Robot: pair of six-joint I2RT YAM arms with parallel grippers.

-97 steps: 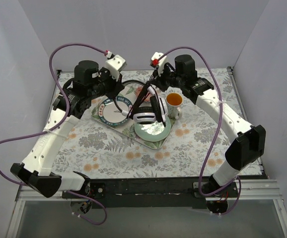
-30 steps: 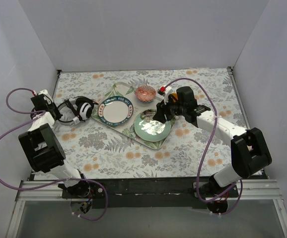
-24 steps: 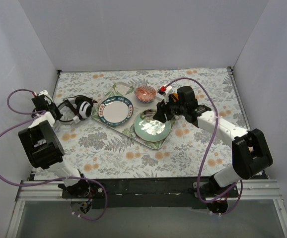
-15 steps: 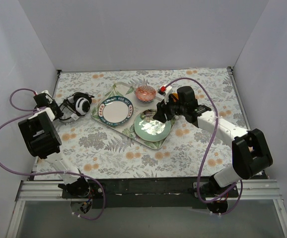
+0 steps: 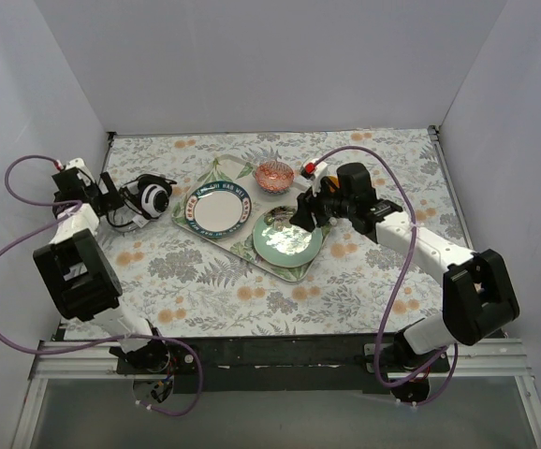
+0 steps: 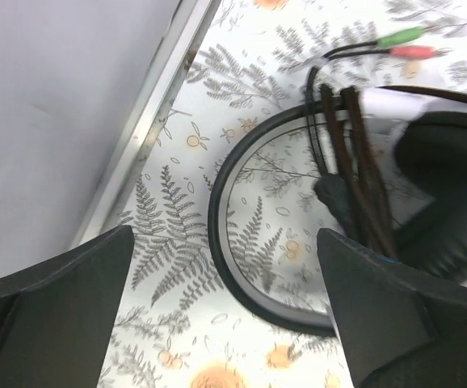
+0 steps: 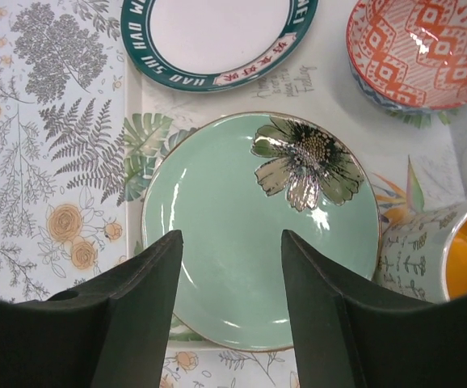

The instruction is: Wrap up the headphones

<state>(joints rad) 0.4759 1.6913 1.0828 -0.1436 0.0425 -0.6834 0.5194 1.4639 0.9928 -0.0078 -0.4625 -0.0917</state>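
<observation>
The headphones (image 5: 152, 197) lie on the flowered cloth at the far left, left of the tray. In the left wrist view their thin black headband (image 6: 220, 242) curves across the cloth. The thin black cable (image 6: 348, 166) is wound in a bundle beside a dark earcup (image 6: 448, 158), and its green and pink plugs (image 6: 403, 42) stick out. My left gripper (image 5: 111, 200) (image 6: 227, 267) is open wide just left of the headphones, holding nothing. My right gripper (image 5: 303, 218) (image 7: 229, 299) hovers open over the green plate (image 7: 258, 218), empty.
The tray (image 5: 216, 171) holds a white plate with a green rim (image 5: 214, 210), the green flower plate (image 5: 286, 245) and a red patterned bowl (image 5: 274, 175). A cup with an orange inside (image 7: 464, 255) stands right of the green plate. The left wall (image 6: 56, 105) is close behind the headphones.
My left gripper went from shut to wide open and let go of the headphones, which now rest on the cloth. The left arm moved far to the left and down. The right arm moved down and a little across.
</observation>
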